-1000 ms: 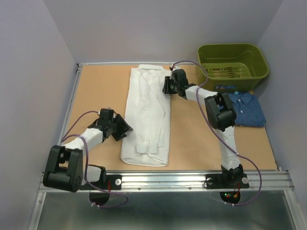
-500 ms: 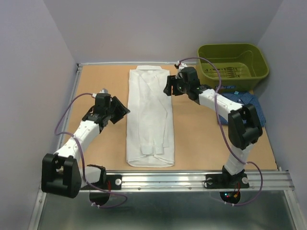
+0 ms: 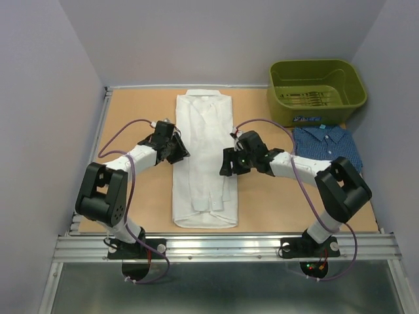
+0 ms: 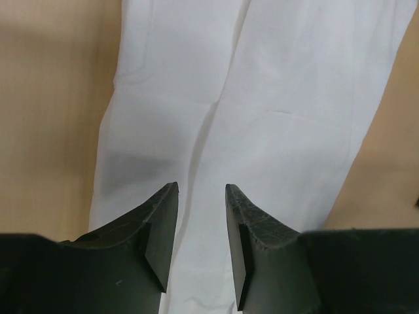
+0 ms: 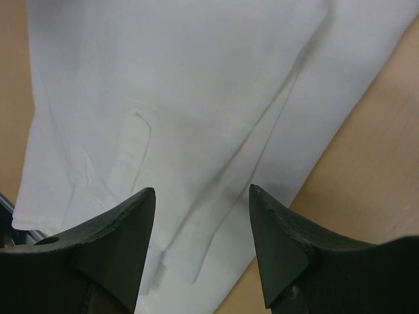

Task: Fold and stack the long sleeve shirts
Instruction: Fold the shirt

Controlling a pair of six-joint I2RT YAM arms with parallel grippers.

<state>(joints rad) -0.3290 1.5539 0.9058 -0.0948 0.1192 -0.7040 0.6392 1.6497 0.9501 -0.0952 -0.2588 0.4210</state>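
Observation:
A white long sleeve shirt [image 3: 204,140] lies folded into a long narrow strip down the middle of the table, collar at the far end. My left gripper [image 3: 179,149] hangs at its left edge, about mid-length. In the left wrist view the left gripper [image 4: 201,193] is open over the white cloth [image 4: 288,98], nothing between its fingers. My right gripper [image 3: 227,165] sits at the strip's right edge. Seen from the right wrist, the right gripper [image 5: 201,191] stands open above the cloth [image 5: 183,78]. A dark blue shirt [image 3: 327,149] lies folded at the right.
An olive-green bin [image 3: 317,82] stands at the back right corner, just behind the blue shirt. Bare brown tabletop [image 3: 131,118] shows left of the white shirt and between the two shirts. Grey walls close in the table on three sides.
Both arms swung in to the middle of the white shirt, the left from slightly nearer the table's front, the right from the collar end. The left jaws narrowed and the right jaws widened.

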